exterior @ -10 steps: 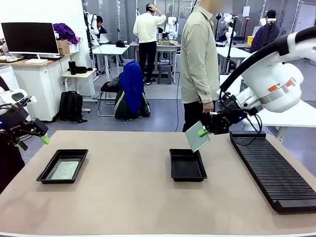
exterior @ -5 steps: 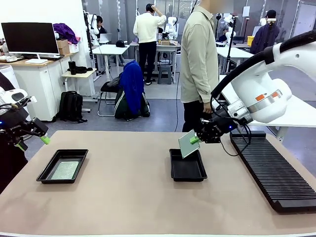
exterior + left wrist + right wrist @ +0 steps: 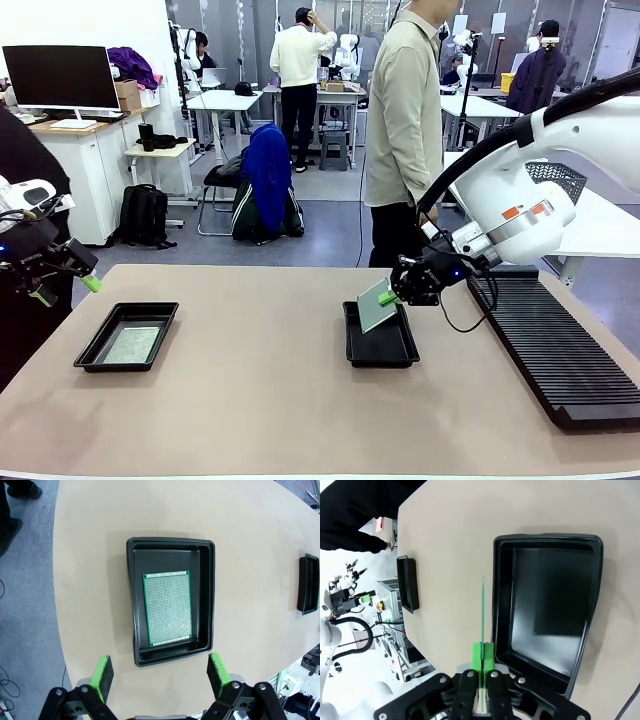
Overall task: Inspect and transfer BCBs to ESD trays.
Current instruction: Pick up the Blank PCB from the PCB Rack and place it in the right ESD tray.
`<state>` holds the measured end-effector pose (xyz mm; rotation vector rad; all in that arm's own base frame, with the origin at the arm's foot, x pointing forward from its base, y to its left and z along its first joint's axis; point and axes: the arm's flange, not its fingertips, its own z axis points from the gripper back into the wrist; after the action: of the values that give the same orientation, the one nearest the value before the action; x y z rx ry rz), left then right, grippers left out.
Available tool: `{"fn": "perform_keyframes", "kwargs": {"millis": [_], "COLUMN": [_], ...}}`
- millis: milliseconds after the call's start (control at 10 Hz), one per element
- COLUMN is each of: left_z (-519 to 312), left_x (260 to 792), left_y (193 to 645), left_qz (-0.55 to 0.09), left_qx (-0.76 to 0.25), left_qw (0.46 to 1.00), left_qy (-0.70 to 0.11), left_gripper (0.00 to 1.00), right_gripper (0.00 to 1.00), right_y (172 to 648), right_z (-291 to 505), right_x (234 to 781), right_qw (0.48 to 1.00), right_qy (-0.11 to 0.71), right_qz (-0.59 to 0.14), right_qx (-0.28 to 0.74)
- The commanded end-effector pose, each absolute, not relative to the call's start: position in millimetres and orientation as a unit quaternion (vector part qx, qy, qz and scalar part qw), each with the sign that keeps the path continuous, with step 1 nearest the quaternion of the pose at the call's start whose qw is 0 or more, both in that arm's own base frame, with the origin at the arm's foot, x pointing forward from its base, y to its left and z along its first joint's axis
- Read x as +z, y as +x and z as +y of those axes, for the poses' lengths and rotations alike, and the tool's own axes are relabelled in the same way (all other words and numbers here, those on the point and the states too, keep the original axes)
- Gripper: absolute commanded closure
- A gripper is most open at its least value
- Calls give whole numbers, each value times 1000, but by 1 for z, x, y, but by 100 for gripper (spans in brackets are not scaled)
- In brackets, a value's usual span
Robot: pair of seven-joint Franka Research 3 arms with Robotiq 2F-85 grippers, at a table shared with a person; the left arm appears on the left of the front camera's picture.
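My right gripper (image 3: 388, 297) is shut on a green BCB (image 3: 375, 304), tilted and held over the far edge of the middle ESD tray (image 3: 381, 350). In the right wrist view the BCB (image 3: 483, 615) shows edge-on between the fingers (image 3: 477, 659), just beside the tray's bare floor (image 3: 547, 605). My left gripper (image 3: 68, 283) hangs open at the table's left end, above the left ESD tray (image 3: 105, 340). The left wrist view looks down on that tray (image 3: 202, 580), where another BCB (image 3: 167, 607) lies flat.
A long black ribbed rack (image 3: 550, 345) runs along the table's right side. A person (image 3: 405, 120) stands at the far edge behind the middle tray. Bare tabletop (image 3: 260, 380) lies between the two trays.
My right gripper has carried the BCB left and down, from beside the rack to just over the middle tray. The left gripper has stayed put.
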<state>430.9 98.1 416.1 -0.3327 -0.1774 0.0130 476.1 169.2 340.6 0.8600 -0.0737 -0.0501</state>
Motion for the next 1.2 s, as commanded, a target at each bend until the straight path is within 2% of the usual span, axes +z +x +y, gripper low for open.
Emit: {"fn": "perform_keyframes", "kwargs": {"millis": [0, 500, 1100], "left_z": [99, 99, 99], "left_x": [415, 415, 415], "left_y": [432, 432, 432], "left_qz": [-93, -93, -93], "left_qx": [7, 7, 7], "left_qw": [982, 982, 982], "left_qy": [-166, -166, -166], "left_gripper": [0, 0, 0], "right_gripper": [98, 98, 98], "right_y": [479, 486, 492], "right_z": [177, 175, 173], "right_x": [327, 298, 273], "right_qw": [906, 904, 901], "right_qy": [419, 419, 427], "right_qz": [-54, -80, -74], "right_qx": [-30, -23, -23]}}
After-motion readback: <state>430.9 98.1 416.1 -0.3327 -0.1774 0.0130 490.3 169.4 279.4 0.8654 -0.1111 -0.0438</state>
